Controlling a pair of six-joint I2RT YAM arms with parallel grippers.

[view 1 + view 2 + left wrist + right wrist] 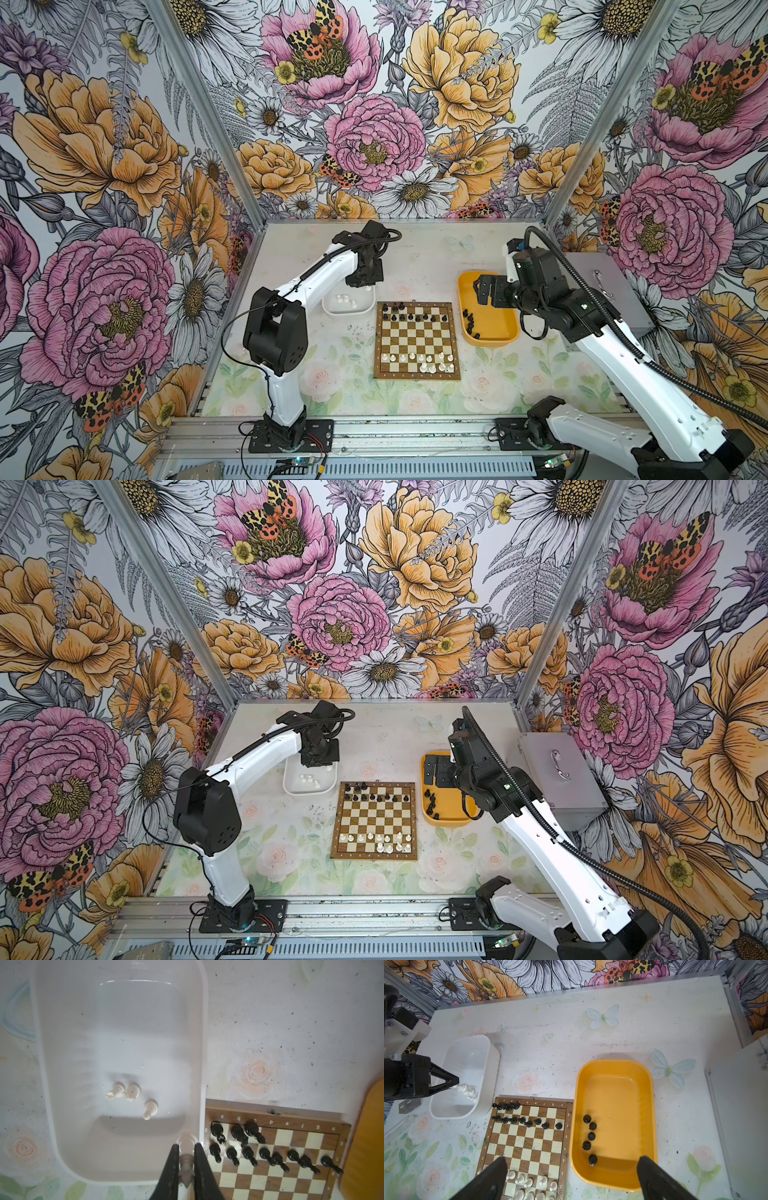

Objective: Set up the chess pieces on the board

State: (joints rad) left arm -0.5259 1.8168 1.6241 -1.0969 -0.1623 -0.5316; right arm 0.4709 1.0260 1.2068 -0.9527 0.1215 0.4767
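Left gripper (186,1147): fingers narrow, pinching a white chess piece (186,1162) above the white tray (204,1043), just off the board's (417,338) far-left corner. Three white pieces (133,1095) lie in that tray.

Right gripper (572,1160): fingers wide, empty, over the yellow tray (652,1105) just right of the board. The tray holds five black pieces (591,1136).

Board: black chessmen (409,316) on the far rows, white chessmen (432,361) on the near rows.
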